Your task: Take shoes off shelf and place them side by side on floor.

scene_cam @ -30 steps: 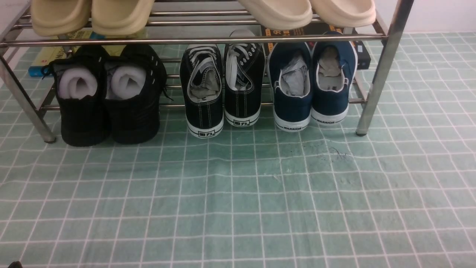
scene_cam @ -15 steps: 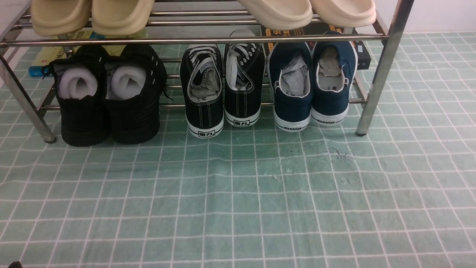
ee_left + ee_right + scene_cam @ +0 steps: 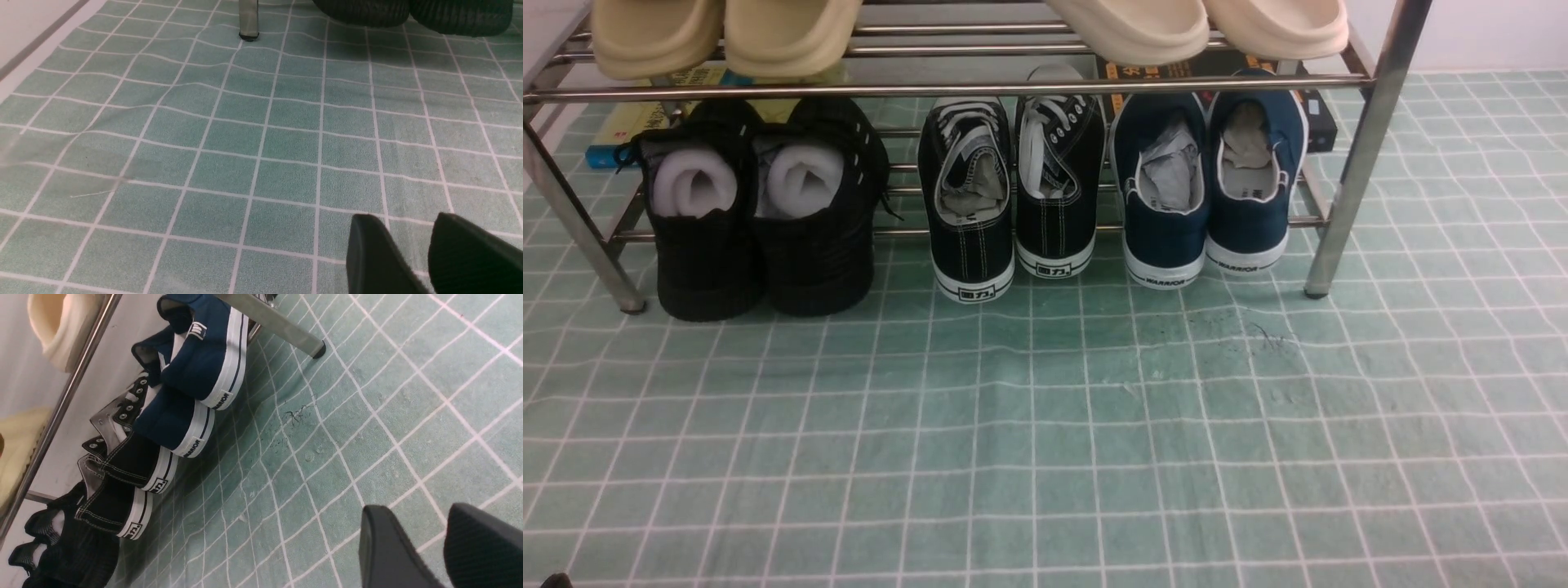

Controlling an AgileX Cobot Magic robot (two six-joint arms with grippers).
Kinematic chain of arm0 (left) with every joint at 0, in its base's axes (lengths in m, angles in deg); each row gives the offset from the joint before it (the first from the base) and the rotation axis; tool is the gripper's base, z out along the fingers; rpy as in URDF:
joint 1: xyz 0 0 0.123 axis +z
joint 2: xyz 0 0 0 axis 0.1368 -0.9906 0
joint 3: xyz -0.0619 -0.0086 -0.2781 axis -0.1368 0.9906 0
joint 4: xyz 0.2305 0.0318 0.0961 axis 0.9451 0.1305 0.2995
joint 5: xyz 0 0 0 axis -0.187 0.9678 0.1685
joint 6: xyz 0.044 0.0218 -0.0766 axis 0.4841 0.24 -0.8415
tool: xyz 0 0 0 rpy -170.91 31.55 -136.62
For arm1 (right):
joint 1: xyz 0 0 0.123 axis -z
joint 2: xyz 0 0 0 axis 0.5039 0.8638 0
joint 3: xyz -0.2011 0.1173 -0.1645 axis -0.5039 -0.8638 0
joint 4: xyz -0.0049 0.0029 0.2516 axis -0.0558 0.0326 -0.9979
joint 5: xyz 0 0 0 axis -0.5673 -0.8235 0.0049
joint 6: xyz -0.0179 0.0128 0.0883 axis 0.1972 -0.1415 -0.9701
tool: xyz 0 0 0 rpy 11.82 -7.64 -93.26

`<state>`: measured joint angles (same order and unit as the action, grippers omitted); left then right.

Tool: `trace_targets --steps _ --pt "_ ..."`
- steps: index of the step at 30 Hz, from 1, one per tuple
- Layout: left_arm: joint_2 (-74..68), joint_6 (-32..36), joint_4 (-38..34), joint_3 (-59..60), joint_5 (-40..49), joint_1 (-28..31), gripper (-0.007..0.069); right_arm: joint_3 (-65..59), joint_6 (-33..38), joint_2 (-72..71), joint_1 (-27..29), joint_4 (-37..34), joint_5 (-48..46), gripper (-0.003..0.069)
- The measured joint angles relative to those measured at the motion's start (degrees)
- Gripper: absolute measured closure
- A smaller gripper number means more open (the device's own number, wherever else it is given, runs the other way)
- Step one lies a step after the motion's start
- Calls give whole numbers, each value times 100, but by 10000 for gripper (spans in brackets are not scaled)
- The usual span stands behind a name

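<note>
Two navy blue shoes, the left one [image 3: 1165, 196] and the right one [image 3: 1256, 175], stand heels toward me at the right end of the chrome shelf's [image 3: 947, 86] lower tier, paper stuffed inside. The right wrist view shows the same shoes [image 3: 204, 359] from the side. The pale green grid floor [image 3: 1045, 425] lies in front of them. My left gripper [image 3: 408, 222] hangs open over bare floor near the shelf's left leg [image 3: 249, 20]. My right gripper [image 3: 414, 512] is open too, over the floor well short of the shoes. Neither gripper shows in the front view.
Black lace-up sneakers [image 3: 1013, 188] stand left of the navy pair, and all-black shoes with foam rolls [image 3: 760, 204] fill the left end. Cream slippers [image 3: 1127, 28] sit on the top tier. The shelf's right leg [image 3: 1356, 155] stands just right of the navy shoes. Books [image 3: 621, 131] lie behind.
</note>
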<state>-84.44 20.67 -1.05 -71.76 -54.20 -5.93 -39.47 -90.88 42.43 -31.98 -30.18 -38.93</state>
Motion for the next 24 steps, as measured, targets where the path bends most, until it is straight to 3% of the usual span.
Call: trace_targets --steps 8,14,18,23,24 --pt "0 0 0 0 0 0 385 65 11 0 0 -55 549 440" --pt "0 0 0 0 0 0 385 1180 720 449 0 667 865 643" --pt "0 0 0 0 0 0 385 2266 968 1695 0 1387 53 665" --pt "0 0 0 0 0 0 385 3675 1253 3916 -6 1999 -2284 656" --pt "0 0 0 0 0 0 385 3675 1253 3916 -6 1999 -2284 656"
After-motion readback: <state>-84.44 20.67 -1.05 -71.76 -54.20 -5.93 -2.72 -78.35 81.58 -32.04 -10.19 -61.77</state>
